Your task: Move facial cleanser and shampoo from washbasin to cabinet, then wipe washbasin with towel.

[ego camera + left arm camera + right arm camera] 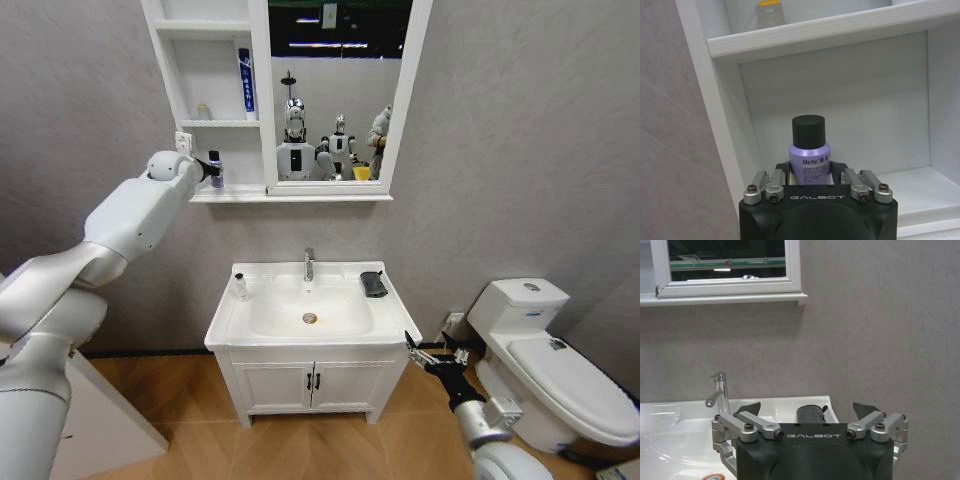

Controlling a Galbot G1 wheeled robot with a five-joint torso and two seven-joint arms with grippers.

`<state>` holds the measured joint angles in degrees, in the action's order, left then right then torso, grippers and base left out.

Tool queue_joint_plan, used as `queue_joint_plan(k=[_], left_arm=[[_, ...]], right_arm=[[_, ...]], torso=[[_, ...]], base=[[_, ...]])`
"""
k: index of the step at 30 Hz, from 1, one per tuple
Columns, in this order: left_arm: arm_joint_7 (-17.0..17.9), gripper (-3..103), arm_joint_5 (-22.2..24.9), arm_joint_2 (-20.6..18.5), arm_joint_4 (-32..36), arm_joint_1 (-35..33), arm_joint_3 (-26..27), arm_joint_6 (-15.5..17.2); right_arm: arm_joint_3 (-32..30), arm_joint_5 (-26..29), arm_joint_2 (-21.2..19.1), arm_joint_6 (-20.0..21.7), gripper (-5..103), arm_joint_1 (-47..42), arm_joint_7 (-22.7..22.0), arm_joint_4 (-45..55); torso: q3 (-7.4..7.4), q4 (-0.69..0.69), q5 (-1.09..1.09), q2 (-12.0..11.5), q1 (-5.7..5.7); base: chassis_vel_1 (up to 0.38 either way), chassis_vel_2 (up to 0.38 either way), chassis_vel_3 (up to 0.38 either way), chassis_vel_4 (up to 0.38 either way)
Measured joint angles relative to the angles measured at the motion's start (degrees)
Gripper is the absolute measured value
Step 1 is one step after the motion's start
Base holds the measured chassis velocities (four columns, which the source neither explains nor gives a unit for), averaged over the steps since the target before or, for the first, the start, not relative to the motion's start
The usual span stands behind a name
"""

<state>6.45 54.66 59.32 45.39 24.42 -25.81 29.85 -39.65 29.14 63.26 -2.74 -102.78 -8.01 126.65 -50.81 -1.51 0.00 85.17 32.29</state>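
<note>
I've got the left gripper (810, 172) clamped on the lilac black-capped bottle (810, 150) over the white cabinet's (815, 35) bottom shelf: set it flat, then release. Right gripper (810, 412) spread apart, parked near the white ceramic washbasin (225, 325).

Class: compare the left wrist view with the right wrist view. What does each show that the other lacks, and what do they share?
Left wrist view alone: a purple bottle with a black cap standing on the cabinet's lowest shelf, between the left gripper's jaws.

Right wrist view alone: the washbasin, its tap, the dark towel on the basin's rim and the mirror's lower frame, with the right gripper open, aimed at the towel.

Both: a black gripper body in the foreground and grey wall.
</note>
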Motion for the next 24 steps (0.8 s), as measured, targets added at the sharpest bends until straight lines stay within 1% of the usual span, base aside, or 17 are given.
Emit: queue_joint_plan(k=[7,14,24], left_arm=[[0.1,42,-1.2,0.9,-1.8,-0.5,1.5,-0.3],[0.1,42,-1.5,1.7,-3.0,-0.8,2.1,-0.6],[-0.3,42,-2.8,3.1,-4.8,-1.2,3.0,-1.4]], right_arm=[[0.0,-0.5,0.9,-0.6,100,-0.5,0.4,0.0],[0.0,-0.8,1.2,-1.0,100,-0.6,0.7,-0.3],[-0.4,-1.5,2.5,-2.3,100,-1.8,1.4,-0.4]], torso=[[0.0,0.0,-0.01,0.0,0.0],[0.0,0.01,0.0,0.0,-0.01],[0.01,0.0,0.0,0.0,-0.01]], base=[[0.0,0.0,0.0,0.0],[0.0,0.0,0.0,0.0],[0.0,0.0,0.0,0.0]])
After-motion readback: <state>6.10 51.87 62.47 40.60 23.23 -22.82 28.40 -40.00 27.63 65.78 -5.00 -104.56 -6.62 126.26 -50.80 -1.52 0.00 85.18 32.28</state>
